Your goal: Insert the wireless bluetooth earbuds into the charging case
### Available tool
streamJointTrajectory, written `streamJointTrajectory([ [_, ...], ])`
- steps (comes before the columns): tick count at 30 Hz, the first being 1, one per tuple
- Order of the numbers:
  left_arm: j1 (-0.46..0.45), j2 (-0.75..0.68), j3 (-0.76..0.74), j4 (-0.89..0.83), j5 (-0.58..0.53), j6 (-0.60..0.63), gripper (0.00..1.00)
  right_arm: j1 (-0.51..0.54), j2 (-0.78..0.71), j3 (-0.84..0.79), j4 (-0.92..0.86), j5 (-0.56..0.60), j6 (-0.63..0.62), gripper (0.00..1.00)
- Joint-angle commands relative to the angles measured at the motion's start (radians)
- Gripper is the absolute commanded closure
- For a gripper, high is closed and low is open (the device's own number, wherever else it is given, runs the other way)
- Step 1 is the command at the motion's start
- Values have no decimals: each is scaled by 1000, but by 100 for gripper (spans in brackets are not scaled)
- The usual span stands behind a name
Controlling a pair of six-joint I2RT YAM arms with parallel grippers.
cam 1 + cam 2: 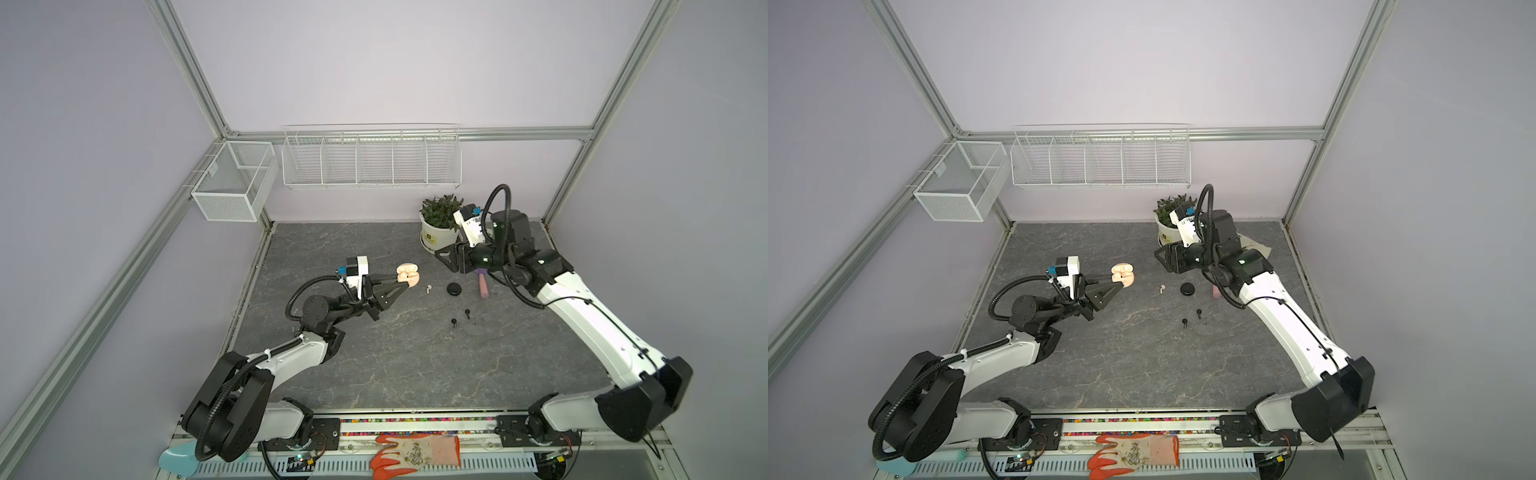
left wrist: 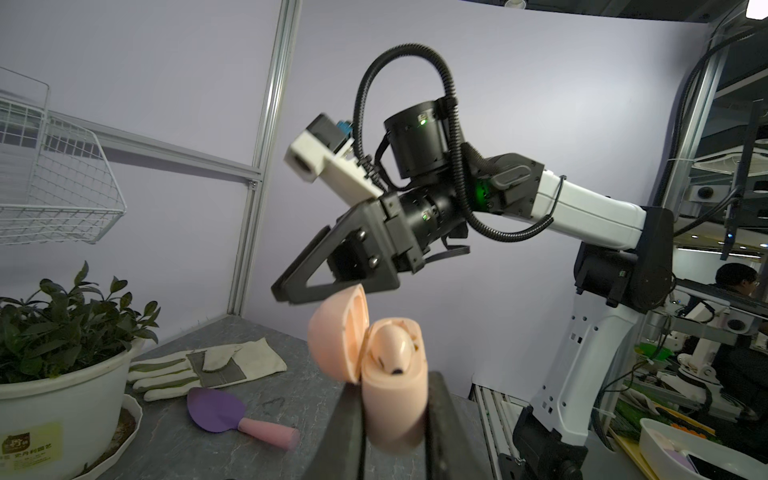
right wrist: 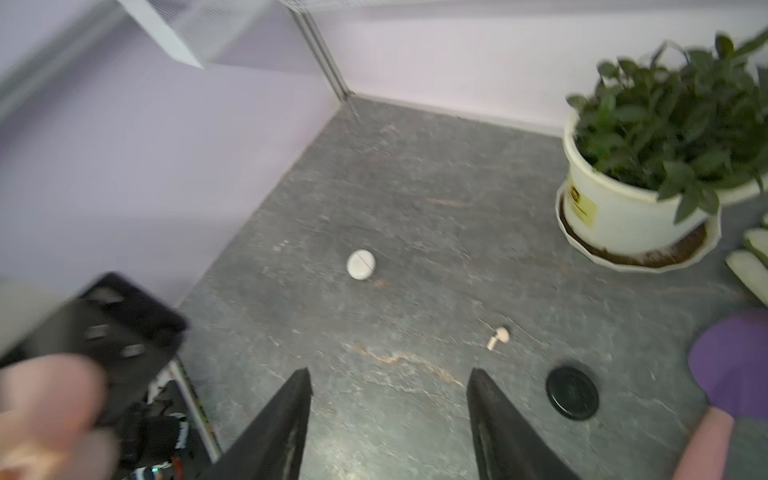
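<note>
One earbud [image 2: 392, 345] in case [image 2: 390, 419], case clamped in left tool [image 2: 392, 382]

Enclosing grey marbled tabletop [image 1: 374, 365] with lilac walls [image 1: 395, 62], aluminium posts [image 1: 195, 79]; hanging white wire baskets [image 1: 370, 162] far, far-left.

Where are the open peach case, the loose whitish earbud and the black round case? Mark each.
open peach case [image 2: 395, 411], left wrist view, on its lower shell.
loose whitish earbud [image 3: 498, 337], right wrist view, where head meets stem.
black round case [image 1: 455, 289], in a top view, centre of its lid.
</note>
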Motion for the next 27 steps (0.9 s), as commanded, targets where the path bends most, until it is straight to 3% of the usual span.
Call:
streamJointTrajectory([
  [1,0,-50,-28,-58,-48,61,100,16,95,-24,-43,161,26,38],
  [15,-14,-99,-110,-34,-126,57,100,85,409,40,-29,373,94,40],
  [27,-25,-94,-131,-19,-166,54,100,90,567,129,-61,393,145,40],
])
